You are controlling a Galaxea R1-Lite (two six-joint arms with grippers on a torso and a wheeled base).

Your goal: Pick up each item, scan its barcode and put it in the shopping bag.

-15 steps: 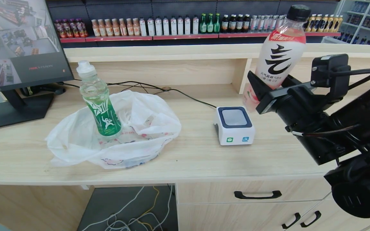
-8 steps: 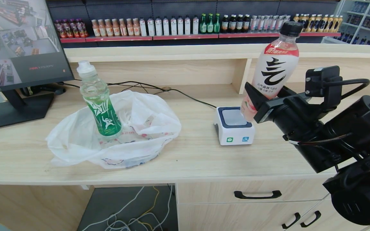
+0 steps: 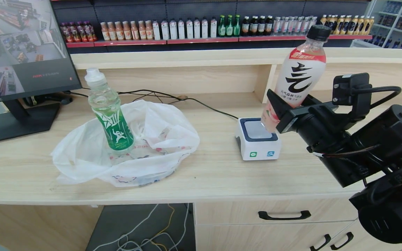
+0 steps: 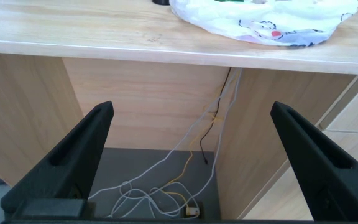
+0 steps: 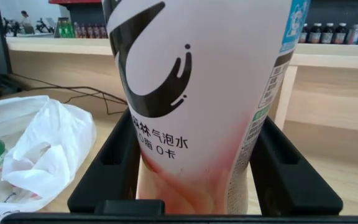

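The counter (image 3: 204, 174) is carrying a white bag (image 3: 159, 139), which is lying open near its front left edge. The right gripper (image 3: 291, 104) is clamping the pink bottle (image 3: 300, 73) low on its body. The bottle's long axis is tilting slightly, cap up and rightward, base just over the scanner (image 3: 258, 146) mid-counter. The left gripper (image 4: 191, 143) is hanging open in front of the counter. The green bottle (image 3: 112, 118) is standing upright in the bag.
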